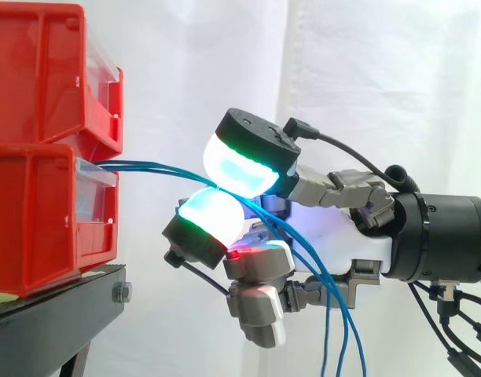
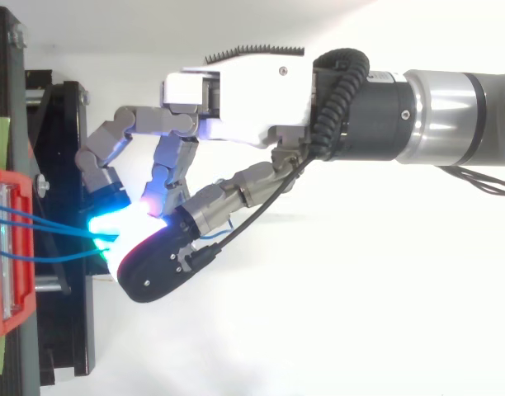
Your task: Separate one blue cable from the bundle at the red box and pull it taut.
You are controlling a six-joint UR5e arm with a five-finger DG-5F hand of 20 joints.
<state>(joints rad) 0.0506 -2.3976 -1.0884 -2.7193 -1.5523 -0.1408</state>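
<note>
Two red bins are stacked at the left, the upper one (image 1: 36,71) on the lower one (image 1: 32,224), which is the red box (image 2: 17,318) in the top view. Thin blue cables (image 1: 158,169) run out of the lower bin's front toward the right. My hand (image 1: 335,236) reaches in from the right, its palm (image 2: 244,99) level with the bins. Two glowing green-white pads (image 1: 236,169) are pressed together on the cables a short way from the bin. Past the pinch the cables (image 1: 339,330) hang down under the hand. Between box and pads the strands (image 2: 58,257) look nearly straight.
The bins sit on a black stand (image 1: 60,306) with a bolt at its front edge. A white curtain hangs behind everything. Open space lies below and to the right of the bins, around the arm.
</note>
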